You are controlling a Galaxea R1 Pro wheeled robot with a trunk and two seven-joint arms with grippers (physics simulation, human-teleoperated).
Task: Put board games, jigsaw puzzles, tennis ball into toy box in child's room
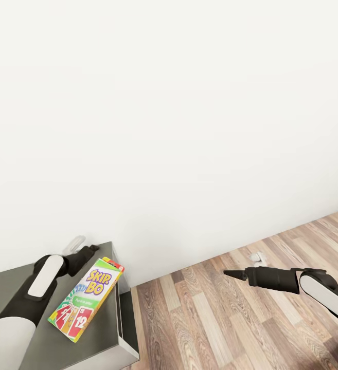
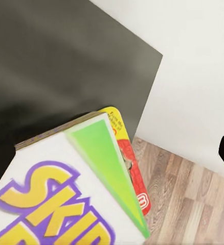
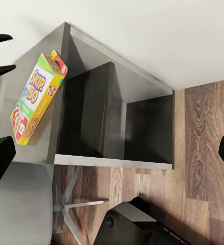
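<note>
SKIP-BO box [image 1: 86, 299] on dark cabinet top [image 1: 4, 288], beside left fingers [image 1: 81, 250], apparently untouched

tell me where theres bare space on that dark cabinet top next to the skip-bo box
The dark cabinet top is bare along the strip between the SKIP-BO box and its floor-side edge. It is crowded on the box's other side, where the left arm lies over the top. The wood floor beside it is open below the right gripper.

Head view faces down at wall; left wrist close over SKIP-BO box [image 2: 66, 189]; right wrist farther, probably side-on, shares it.
</note>
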